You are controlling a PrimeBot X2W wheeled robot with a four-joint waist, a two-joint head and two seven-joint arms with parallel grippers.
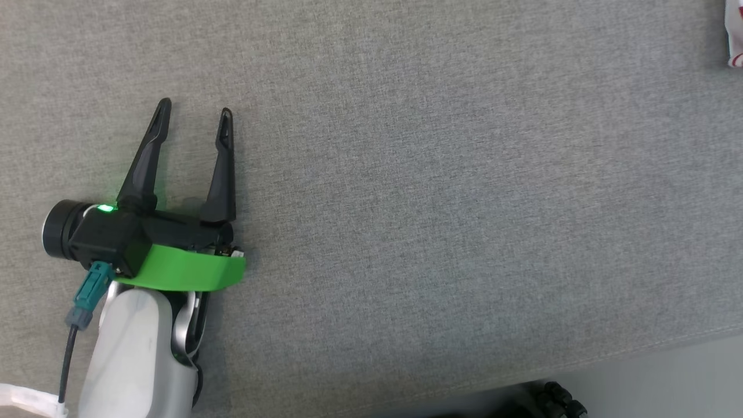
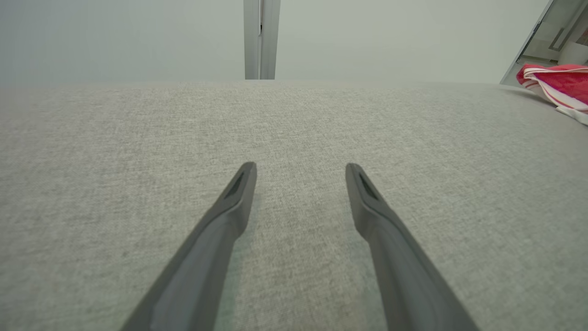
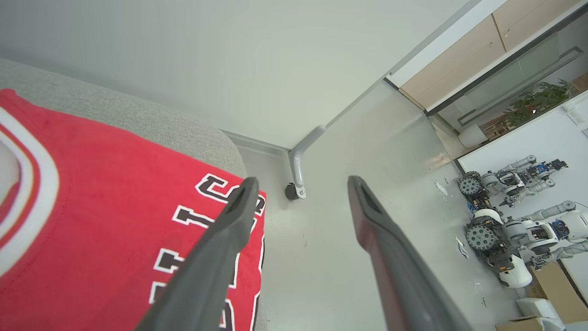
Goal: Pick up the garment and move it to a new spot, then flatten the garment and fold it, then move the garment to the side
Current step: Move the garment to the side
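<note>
There is one garment [image 3: 92, 207] here, a red jersey with white trim and black-and-white lettering. It lies at the far right of the grey fabric surface [image 1: 441, 191], by the rounded corner, with one side running along the right edge. Two grippers are out, each with two long dark fingers. The left gripper [image 1: 195, 109] hangs over the bare near-left part of the surface, well apart from the jersey. Its fingers are spread wide, with only grey cloth between them. The right gripper [image 3: 302, 180] is over that far right corner and is just as wide. Its one finger [image 3: 216, 248] crosses above the jersey's lettering, and from here I cannot tell whether it brushes the cloth. Its other finger hangs out past the edge over the pale floor [image 3: 321, 257]. Nothing is pinched between the two. Down on the floor I count one small black caster [image 3: 290, 191] on a grey leg. Further off by the wall stand two parked robots [image 3: 500, 239].
</note>
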